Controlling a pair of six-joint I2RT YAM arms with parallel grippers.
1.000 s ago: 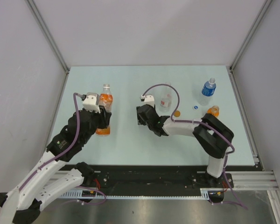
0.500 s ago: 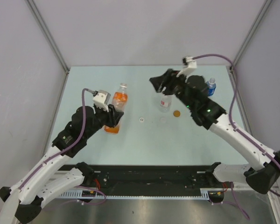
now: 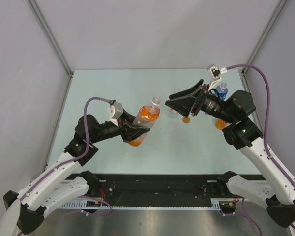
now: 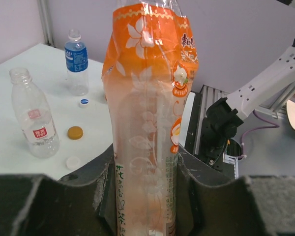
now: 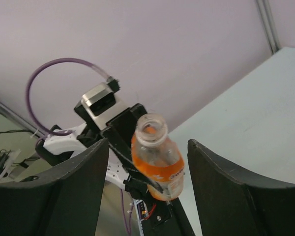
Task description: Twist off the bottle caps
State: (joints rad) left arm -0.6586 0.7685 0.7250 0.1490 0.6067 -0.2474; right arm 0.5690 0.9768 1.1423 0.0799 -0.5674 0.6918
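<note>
The left end effector (image 3: 132, 129) is pressed together on the lower body of the orange-drink bottle (image 3: 143, 119) and holds it tilted above the surface (image 3: 98, 93), with the neck pointing to the right. The neck is open. Just beyond it, the right end effector (image 3: 168, 104) faces the bottle mouth with its fingers spread, and it touches nothing.

Three loose caps lie on the surface under the right arm, near the clear bottle (image 4: 32, 123), which stands upright with an open neck. They are small and round:
- The plain white cap (image 4: 73, 162) lies nearest to the left arm.
- The orange cap (image 4: 74, 132) lies just beyond it.
- The blue-topped cap (image 4: 84, 102) is white with a blue top, and lies further toward the back.

Behind them stands the blue-label bottle (image 4: 76, 61), upright, with its neck open.
</note>
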